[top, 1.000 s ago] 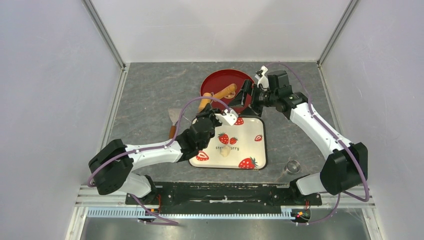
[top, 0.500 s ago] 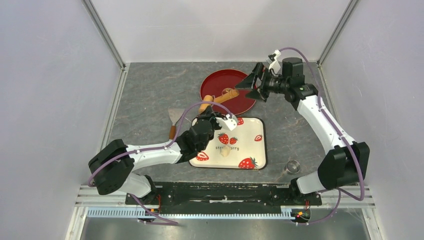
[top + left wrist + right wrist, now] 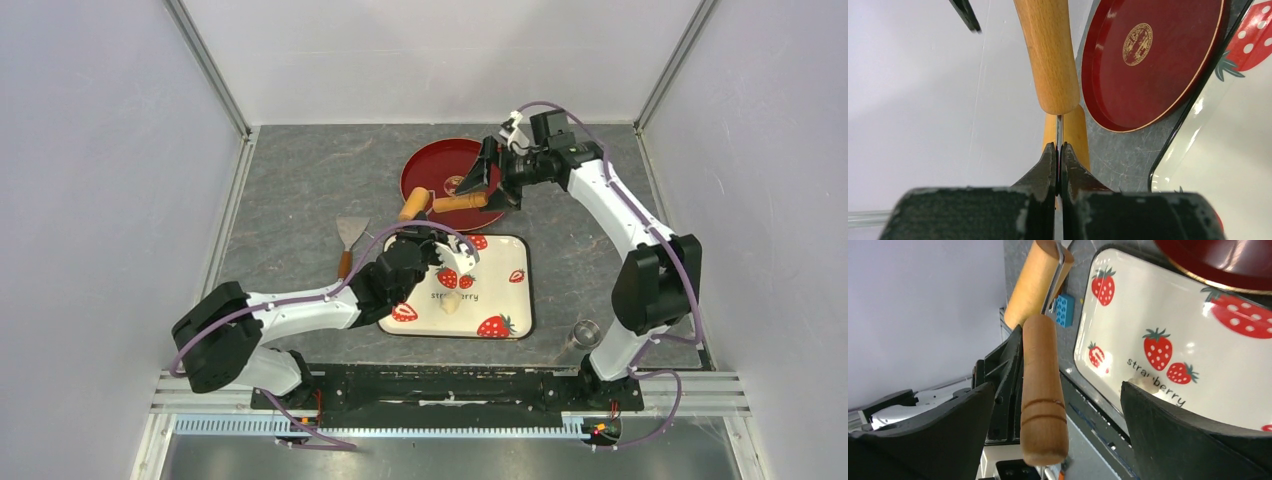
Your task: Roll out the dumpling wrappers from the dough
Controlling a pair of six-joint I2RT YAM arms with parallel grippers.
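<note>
The dough (image 3: pixel 451 303) is a small pale lump on the strawberry tray (image 3: pixel 505 300); it also shows in the right wrist view (image 3: pixel 1144 384). The wooden roller (image 3: pixel 445 203) is held above the near edge of the red plate (image 3: pixel 440 165). My left gripper (image 3: pixel 428 225) is shut on the roller's thin metal rod (image 3: pixel 1058 131), just behind the wooden drum (image 3: pixel 1050 55). My right gripper (image 3: pixel 490 185) is open, with the roller's handle (image 3: pixel 1040 390) between its fingers (image 3: pixel 963 425), apart from both. No dumpling wrappers are in view.
A scraper (image 3: pixel 350 235) lies left of the tray. A small metal ring cutter (image 3: pixel 587 332) stands at the near right. The red plate (image 3: pixel 1153 55) has a gold emblem in its middle. White walls close in the mat on three sides.
My right gripper has moved slightly to straddle the roller's handle. The roller has turned towards level at the plate's near edge. My left gripper turned slightly.
</note>
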